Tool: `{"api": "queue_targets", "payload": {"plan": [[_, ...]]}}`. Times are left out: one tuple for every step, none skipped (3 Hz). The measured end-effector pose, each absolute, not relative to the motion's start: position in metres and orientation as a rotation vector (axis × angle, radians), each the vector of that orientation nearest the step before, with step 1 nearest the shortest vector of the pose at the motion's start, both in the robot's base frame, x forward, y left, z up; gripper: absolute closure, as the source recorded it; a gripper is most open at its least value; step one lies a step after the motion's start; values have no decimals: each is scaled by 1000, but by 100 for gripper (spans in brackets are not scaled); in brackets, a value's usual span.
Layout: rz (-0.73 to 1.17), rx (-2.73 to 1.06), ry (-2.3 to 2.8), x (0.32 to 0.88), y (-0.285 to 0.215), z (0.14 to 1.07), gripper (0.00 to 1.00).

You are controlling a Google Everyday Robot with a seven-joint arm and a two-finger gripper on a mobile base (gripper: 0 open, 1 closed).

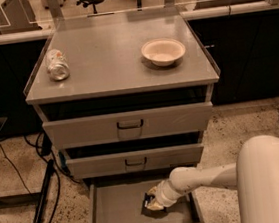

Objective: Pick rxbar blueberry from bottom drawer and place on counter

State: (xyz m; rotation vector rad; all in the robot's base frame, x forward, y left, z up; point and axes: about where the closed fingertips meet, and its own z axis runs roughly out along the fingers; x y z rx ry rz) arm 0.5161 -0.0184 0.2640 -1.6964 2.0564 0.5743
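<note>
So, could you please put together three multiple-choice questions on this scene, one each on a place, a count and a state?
1. Where is the gripper?
A. out of view
B. down in the bottom drawer
C. resting on the floor

2. How many things lie on the counter?
A. one
B. four
C. two

3. The bottom drawer is:
A. pulled open
B. shut
C. taken out of the cabinet

Answers:
1 B, the gripper sits low inside that drawer, at the dark snack bar.
2 C, only a can and a bowl are there.
3 A, its grey floor is exposed.
</note>
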Motion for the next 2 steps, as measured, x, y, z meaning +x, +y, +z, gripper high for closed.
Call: {"api": "queue_targets", "payload": {"plan": [[582,-1699,2056,507,-15,265,100],[580,-1690,2045,508,-14,280,100]]}}
